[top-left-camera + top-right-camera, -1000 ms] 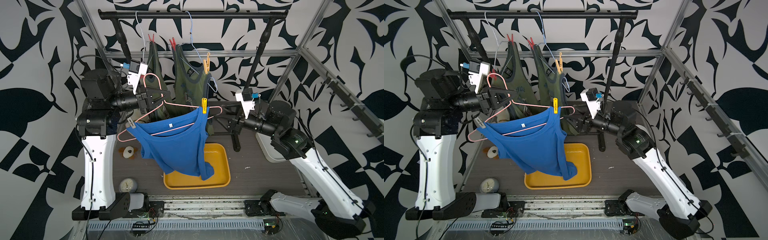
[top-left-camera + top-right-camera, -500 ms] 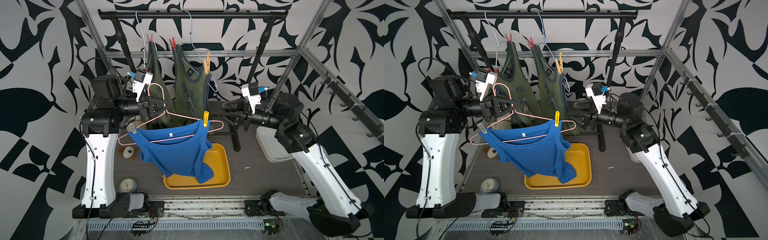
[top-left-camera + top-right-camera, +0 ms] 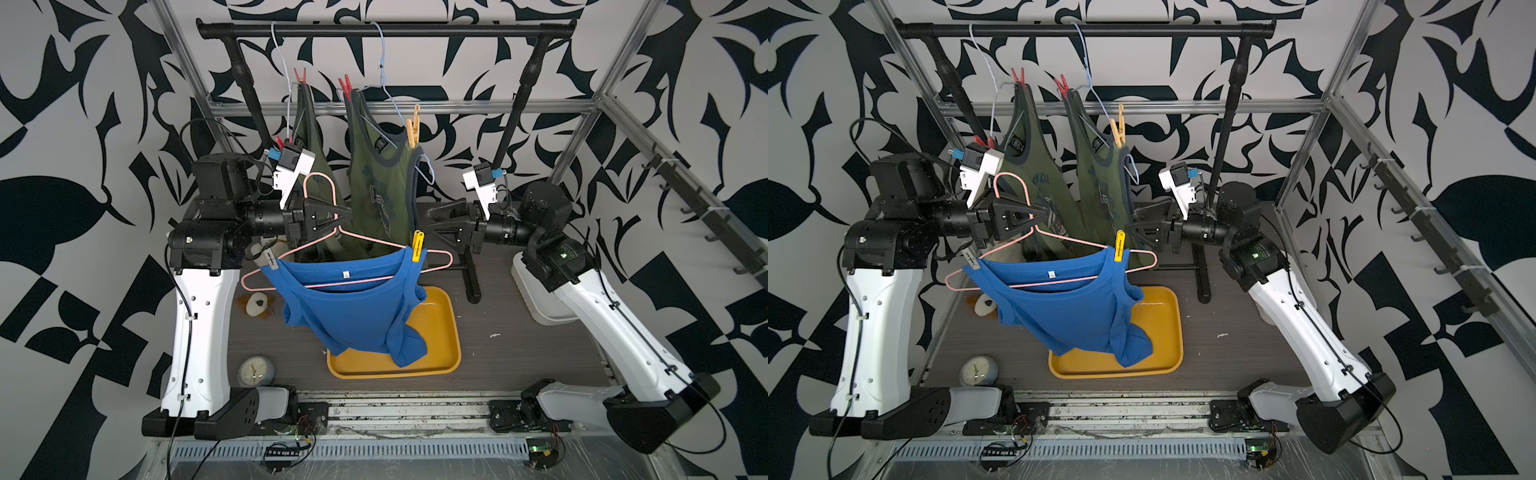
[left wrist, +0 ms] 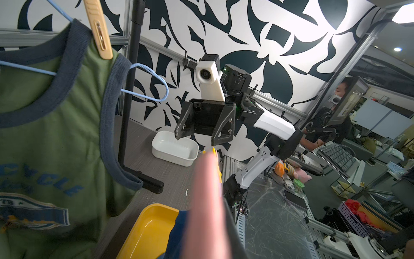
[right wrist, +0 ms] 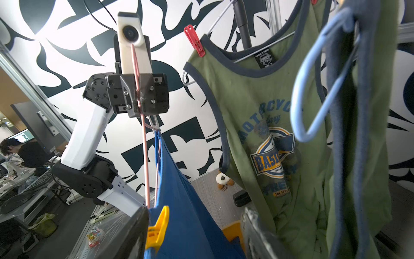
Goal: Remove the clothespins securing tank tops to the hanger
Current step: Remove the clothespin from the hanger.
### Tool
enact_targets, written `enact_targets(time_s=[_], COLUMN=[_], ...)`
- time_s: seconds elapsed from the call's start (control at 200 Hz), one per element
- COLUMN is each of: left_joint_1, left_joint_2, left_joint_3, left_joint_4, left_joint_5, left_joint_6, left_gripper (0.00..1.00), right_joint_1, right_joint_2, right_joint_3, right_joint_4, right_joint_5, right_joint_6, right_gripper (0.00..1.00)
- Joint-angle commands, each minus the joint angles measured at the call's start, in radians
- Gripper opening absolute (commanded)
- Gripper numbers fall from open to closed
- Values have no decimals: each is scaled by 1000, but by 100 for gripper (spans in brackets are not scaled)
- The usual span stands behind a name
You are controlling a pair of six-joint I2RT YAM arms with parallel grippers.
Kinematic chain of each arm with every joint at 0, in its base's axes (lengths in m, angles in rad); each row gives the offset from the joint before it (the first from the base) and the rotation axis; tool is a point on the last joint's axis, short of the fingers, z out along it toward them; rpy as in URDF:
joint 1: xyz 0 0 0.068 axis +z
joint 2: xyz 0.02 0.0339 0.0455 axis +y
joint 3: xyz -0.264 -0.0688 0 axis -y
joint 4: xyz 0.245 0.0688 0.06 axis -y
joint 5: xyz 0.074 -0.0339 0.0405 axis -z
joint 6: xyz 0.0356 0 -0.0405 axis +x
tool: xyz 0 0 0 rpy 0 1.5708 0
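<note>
We have the left fingers (image 3: 324, 212) pressed together on the neck of the pink hanger (image 4: 208, 201), just under its hook. The hanger is off the rail (image 3: 386, 30) and held out in the open. We judge this is so the other arm can reach the pins without the olive tank tops (image 3: 382, 183) in the way.

The blue tank top (image 3: 353, 316) hangs below and ahead of the left fingers, its hem drooping over the yellow tray (image 3: 442, 332) on the surface (a likely landing place for whatever comes loose). A grey clothespin (image 3: 270, 259) holds one strap close under the left fingers, and a yellow clothespin (image 3: 417, 246) holds the other at the far shoulder.

The right fingers (image 3: 444, 233) stand apart, level with that yellow clothespin. In the right wrist view it sits in the gap between them, close against one finger and not pinched. The step in hand looks to us like closing on its tail to spring it.

The red clothespins (image 3: 300, 77) and an orange-yellow clothespin (image 3: 412, 129) are up behind both sets of fingers, on the olive tops near the rail.
</note>
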Motion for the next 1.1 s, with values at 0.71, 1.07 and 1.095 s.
enact_targets(time_s=[0.71,1.07,1.095], left_joint_1=[-33,-46,-46], left_joint_2=[7,23,23], left_joint_3=[10,24,24], left_joint_4=[-4,2,3], left_joint_5=[-12,-33,-35], left_joint_6=[13,13,13], left_gripper=[0,0,0], right_joint_1=[6,41,43], right_joint_2=[17,-3,-8], right_joint_3=[-38,-66,-69], right_joint_4=[211,207,207], right_joint_5=[-110,-130,-131], right_joint_6=[133,135,136], right_gripper=[60,54,54])
